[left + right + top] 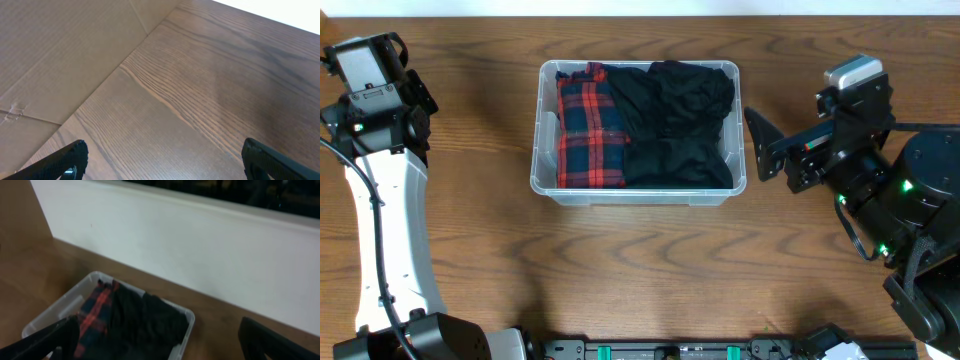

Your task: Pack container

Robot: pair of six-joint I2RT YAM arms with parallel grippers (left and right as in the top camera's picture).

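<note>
The container [638, 193] is a clear plastic bin at the table's middle. Inside lie a folded red plaid garment [590, 135] on the left and a black garment [675, 125] filling the rest. My right gripper [763, 150] is open and empty, just right of the bin and apart from it. The right wrist view shows the bin [188, 320], the plaid garment [92, 312] and the black garment [145, 322] beyond the right gripper's [157, 337] spread fingers. My left gripper [162, 155] is open and empty over bare wood; its arm [365, 90] is at the far left.
A brown cardboard panel [60, 60] stands along the table's edge in the left wrist view. A white wall [200, 245] runs behind the table. A black rail [670, 350] lies at the front edge. Bare wood table [640, 270] surrounds the bin.
</note>
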